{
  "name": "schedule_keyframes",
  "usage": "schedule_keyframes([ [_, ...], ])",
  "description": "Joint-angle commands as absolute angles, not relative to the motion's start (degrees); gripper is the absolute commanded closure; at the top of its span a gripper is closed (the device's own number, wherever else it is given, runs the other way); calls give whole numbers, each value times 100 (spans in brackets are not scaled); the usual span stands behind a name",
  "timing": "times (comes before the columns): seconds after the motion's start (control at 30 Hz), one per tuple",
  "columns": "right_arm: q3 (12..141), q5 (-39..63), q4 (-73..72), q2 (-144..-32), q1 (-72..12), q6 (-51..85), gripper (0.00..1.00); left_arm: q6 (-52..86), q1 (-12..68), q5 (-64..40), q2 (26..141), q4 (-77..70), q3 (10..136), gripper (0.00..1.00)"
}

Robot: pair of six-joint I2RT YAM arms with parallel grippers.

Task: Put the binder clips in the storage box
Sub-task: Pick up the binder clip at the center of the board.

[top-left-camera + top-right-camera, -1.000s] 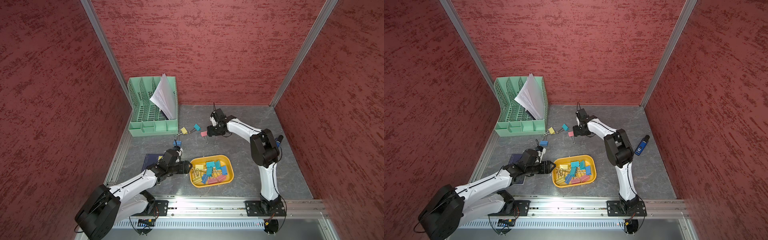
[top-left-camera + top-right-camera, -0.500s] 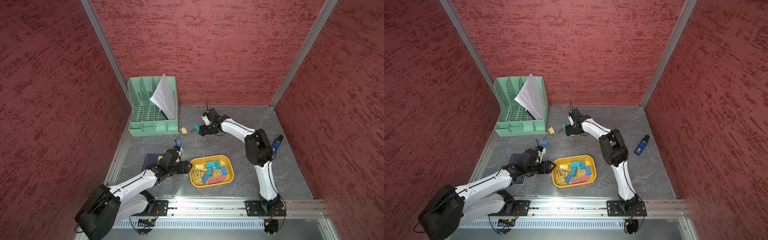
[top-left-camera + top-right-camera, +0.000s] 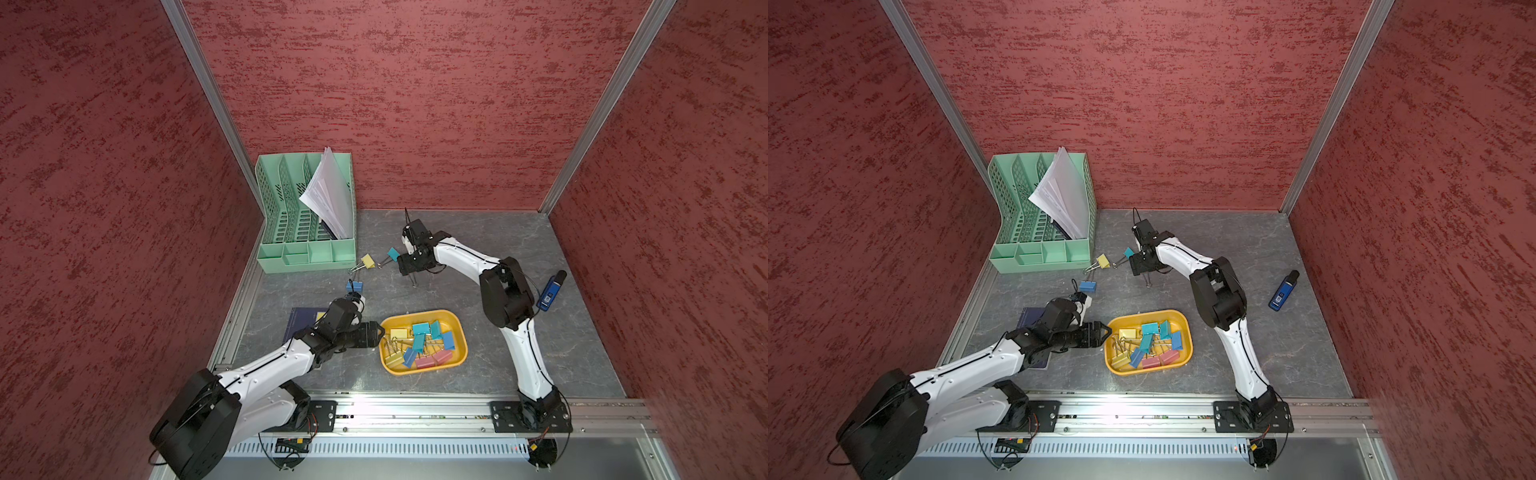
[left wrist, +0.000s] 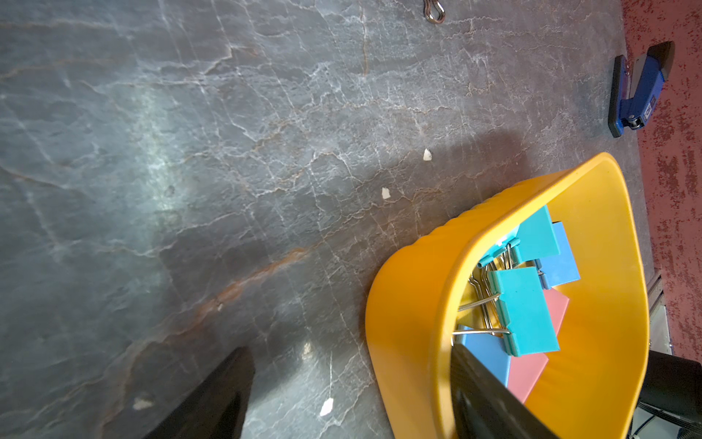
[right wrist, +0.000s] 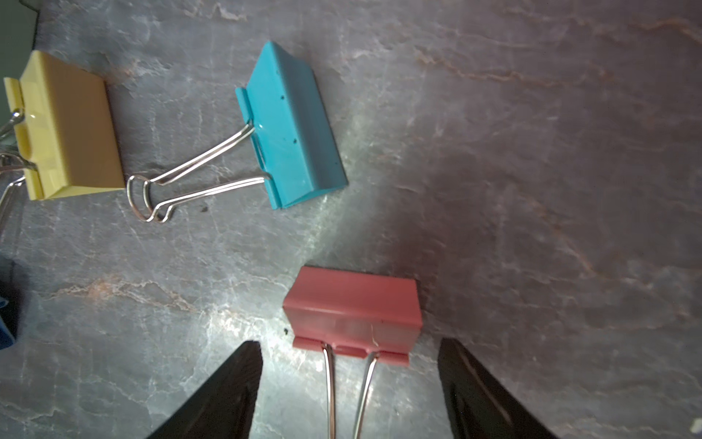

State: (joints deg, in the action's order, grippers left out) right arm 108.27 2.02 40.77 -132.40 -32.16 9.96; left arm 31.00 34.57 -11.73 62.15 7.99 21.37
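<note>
I'm holding right jaws spread wide, gripping nothing, straddling pink clip point(image 5: 353, 311) handles on worktop point(image 5: 532, 152); left jaws gaping, empty, at storage box point(image 4: 410, 304) rim, most binder clips point(image 3: 420, 329) lying inside.

pink clip point(image 5: 353, 308): handles run off the right wrist picture's edge; body hidden under the right hand point(image 3: 407, 266) in both top views
yellow clip point(image 5: 64, 125): cut off at the right wrist picture's side
notebook point(image 3: 300, 321): mostly covered by the left arm point(image 3: 270, 370)
</note>
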Motion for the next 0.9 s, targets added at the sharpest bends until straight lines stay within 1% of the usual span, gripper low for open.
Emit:
schedule_keyframes([
  [0.0,11098,20,4253,-13377,-3296,942,22,2971,3471,-1120,6231,914,2092,18],
  [0.07,11162,-25,4315,-13440,-3303,946,22,2971,3471,-1118,6233,921,2092,18],
  [0.17,11224,-30,4401,-13501,-3312,932,25,2971,3469,-1121,6232,913,2092,18],
  [0.4,11233,-26,4471,-13574,-3313,896,40,2971,3467,-1130,6228,907,2093,18],
  [0.57,11270,-13,4473,-13568,-3313,873,48,2971,3472,-1126,6205,913,2083,18],
  [0.73,11326,-72,4468,-13478,-3315,797,51,2971,3468,-1133,6209,913,2083,18],
  [0.8,11391,-61,4525,-13500,-3322,764,56,2971,3467,-1134,6205,907,2083,18],
  [0.87,11391,-58,4550,-13478,-3322,742,57,2971,3468,-1118,6205,912,2083,18],
])
